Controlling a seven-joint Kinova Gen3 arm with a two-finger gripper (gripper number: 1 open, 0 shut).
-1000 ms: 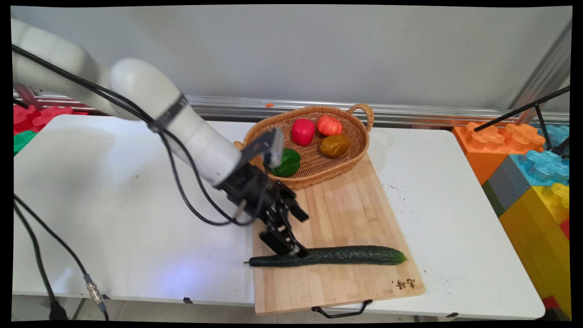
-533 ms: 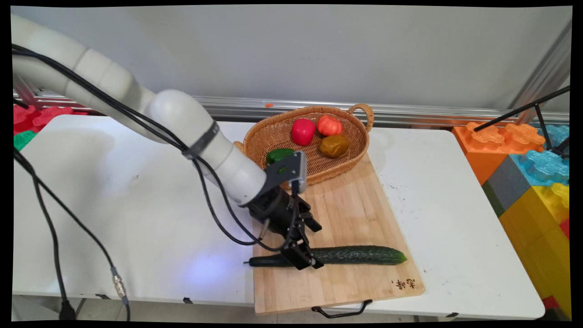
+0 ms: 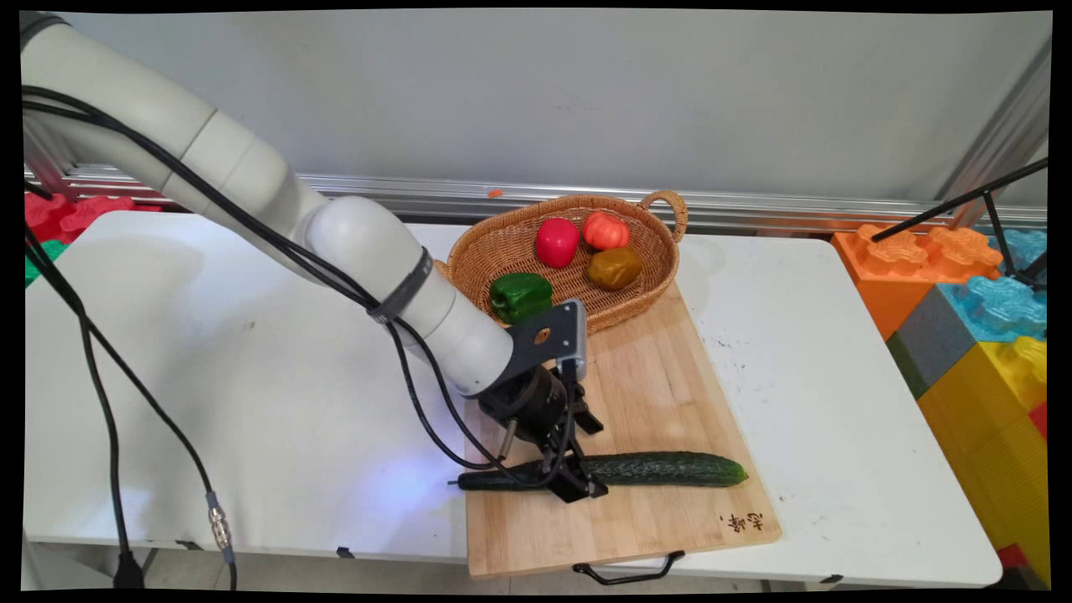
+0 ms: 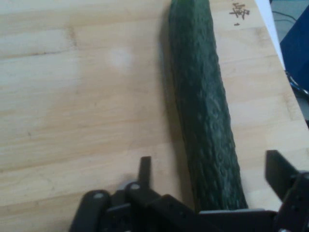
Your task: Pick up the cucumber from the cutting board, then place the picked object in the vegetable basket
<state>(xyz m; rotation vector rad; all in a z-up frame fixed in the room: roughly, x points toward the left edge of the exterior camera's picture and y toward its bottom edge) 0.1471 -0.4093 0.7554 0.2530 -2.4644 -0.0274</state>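
Note:
A long dark green cucumber (image 3: 662, 469) lies across the near part of a wooden cutting board (image 3: 645, 377). My gripper (image 3: 578, 484) is down at the cucumber's left part, open, with one finger on each side of it. In the hand view the cucumber (image 4: 203, 96) runs up the picture between the left finger (image 4: 144, 168) and the right finger (image 4: 278, 174), with gaps on both sides. Bare board (image 4: 72, 96) fills the left of that view.
A wicker basket (image 3: 636, 306) at the board's far end holds a green pepper (image 3: 519, 295), a red pepper (image 3: 557, 241), an orange tomato (image 3: 605, 229) and a brownish fruit (image 3: 614, 268). Coloured foam blocks (image 3: 980, 318) stand right of the table. Black cables (image 3: 100, 394) hang at left.
The arm has swung right and down. The gripper has dropped from just above the cucumber's left part to straddle it at board level. The cucumber has not moved.

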